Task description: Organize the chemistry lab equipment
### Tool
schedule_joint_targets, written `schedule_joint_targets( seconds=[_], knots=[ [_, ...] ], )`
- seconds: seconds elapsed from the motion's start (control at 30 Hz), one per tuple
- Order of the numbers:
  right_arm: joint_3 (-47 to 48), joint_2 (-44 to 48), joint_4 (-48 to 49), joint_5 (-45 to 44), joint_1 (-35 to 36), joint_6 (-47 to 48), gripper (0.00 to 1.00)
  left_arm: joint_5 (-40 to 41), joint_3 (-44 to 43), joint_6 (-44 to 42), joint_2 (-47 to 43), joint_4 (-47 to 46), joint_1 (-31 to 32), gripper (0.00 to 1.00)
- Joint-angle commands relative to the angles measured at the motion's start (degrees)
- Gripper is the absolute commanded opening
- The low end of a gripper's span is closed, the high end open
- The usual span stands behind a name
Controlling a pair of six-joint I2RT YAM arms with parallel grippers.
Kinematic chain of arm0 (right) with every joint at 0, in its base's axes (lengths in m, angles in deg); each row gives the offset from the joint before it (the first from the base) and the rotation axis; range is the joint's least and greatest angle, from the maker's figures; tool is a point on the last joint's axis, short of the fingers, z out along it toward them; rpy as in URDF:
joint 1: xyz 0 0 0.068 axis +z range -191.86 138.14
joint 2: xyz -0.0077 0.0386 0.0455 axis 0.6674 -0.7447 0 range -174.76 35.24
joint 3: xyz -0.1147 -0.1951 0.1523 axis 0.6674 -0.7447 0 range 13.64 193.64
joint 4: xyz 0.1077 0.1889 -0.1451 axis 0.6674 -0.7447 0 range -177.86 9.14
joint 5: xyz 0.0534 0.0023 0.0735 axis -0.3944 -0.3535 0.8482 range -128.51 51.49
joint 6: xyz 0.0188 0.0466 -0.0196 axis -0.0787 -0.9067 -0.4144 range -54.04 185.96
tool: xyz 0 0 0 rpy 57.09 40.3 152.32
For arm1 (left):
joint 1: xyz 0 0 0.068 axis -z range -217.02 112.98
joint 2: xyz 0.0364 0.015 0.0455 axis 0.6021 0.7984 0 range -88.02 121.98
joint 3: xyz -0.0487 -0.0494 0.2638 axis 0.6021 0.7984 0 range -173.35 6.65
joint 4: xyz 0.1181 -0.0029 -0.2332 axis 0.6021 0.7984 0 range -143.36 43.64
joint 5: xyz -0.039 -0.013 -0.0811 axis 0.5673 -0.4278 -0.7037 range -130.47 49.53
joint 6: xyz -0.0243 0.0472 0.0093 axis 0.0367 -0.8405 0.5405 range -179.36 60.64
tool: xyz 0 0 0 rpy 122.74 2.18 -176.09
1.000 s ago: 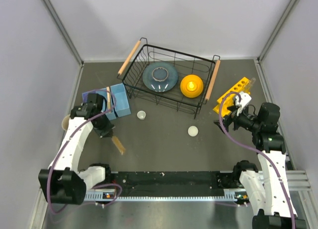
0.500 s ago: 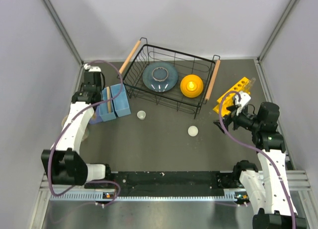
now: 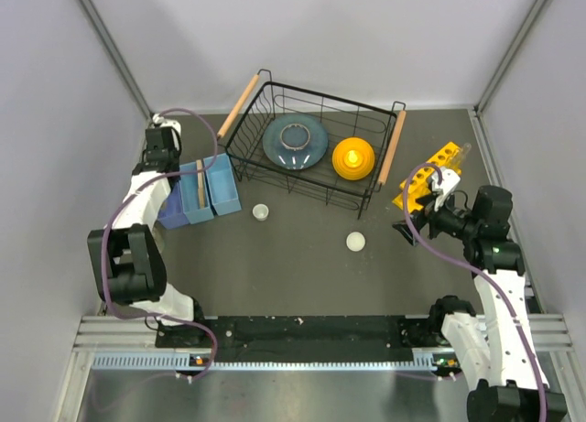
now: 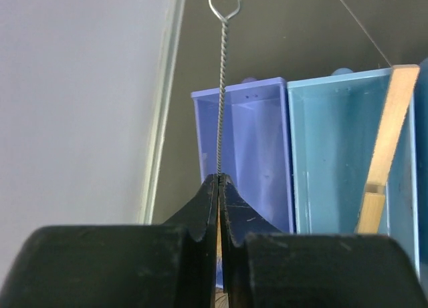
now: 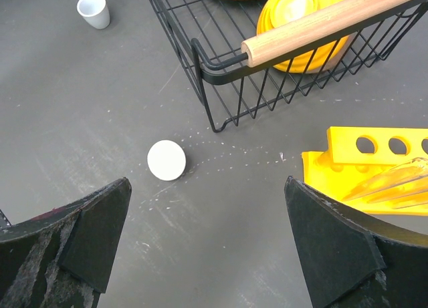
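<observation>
Your black wire basket [image 3: 330, 96] stood at the back of the table [image 3: 302, 285] with a grey-blue plate [image 3: 295, 141] and an orange bowl [image 3: 353, 157] inside. Left of it sat three open bins side by side, a purple-blue bin [image 4: 247, 154] and two light-blue bins [image 4: 331, 154]. The yellow rack [image 5: 348, 164] lay just ahead of your right claw [image 5: 206, 188], on its right-hand side, its long axis running diagonally from near-left to far-right in the overhead view, its row of holes along that line. A clear tube [image 5: 394, 184] lay tilted against the rack. That claw stood spread as wide as it goes, gripping nothing. The wooden stick [image 4: 388, 134] lay lengthwise in the middle bin, leaning on its wall, to the right of your left claw [image 4: 219, 181]. That claw was pinched tight on a thin twisted wire [image 4: 221, 87], which ran straight out from the tips over the purple-blue bin, its loop end pointing away. A white round piece [image 5: 166, 160] lay on the table out ahead of the right claw. The small white cup [image 5: 93, 11] stood upright farther off, near the bins.
</observation>
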Motion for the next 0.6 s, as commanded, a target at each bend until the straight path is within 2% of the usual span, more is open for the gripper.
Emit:
schedule_joint_targets(
  seconds=[0.0, 0.03, 0.13, 0.2, 0.23, 0.27, 0.33, 0.43, 0.57],
  knots=[
    [0.46, -0.70, 1.08, 1.03, 0.53, 0.85, 0.99, -8.22, -2.29, 3.30, 1.42, -1.77, -1.56, 0.10],
    [0.46, -0.79, 1.00, 1.03, 0.44, 1.03, 0.99, -8.83, -2.73, 4.35, 1.68, -0.89, -1.56, 0.15],
    [0.46, -0.97, 1.08, 1.03, 0.44, 1.03, 0.99, -9.54, -4.31, 7.07, 1.25, 0.70, -1.82, 0.40],
    [0.46, -1.14, 0.91, 0.94, 0.44, 1.20, 0.99, -9.02, -5.19, 8.66, -0.07, 1.57, -2.00, 0.48],
    [0.46, -1.23, 0.91, 0.94, 0.53, 1.12, 0.99, -8.84, -5.63, 11.01, -0.42, 2.19, -2.17, 0.63],
    [0.46, -1.14, 0.91, 0.85, 0.44, 1.29, 0.99, -9.01, -6.42, 12.00, -1.64, 3.06, -2.26, 0.72],
    [0.46, -1.23, 0.91, 0.94, 0.44, 1.38, 0.99, -11.99, -5.73, 15.15, -4.62, 3.60, -2.17, 0.84],
    [0.55, -1.32, 0.82, 1.29, 0.44, 1.47, 0.99, -16.65, -3.80, 18.84, -8.76, 3.08, -2.26, 0.98],
    [0.46, -1.67, 0.56, 2.78, 0.53, 1.73, 0.99, -23.49, 3.76, 22.46, -20.36, 1.14, -2.17, 0.99]
  ],
)
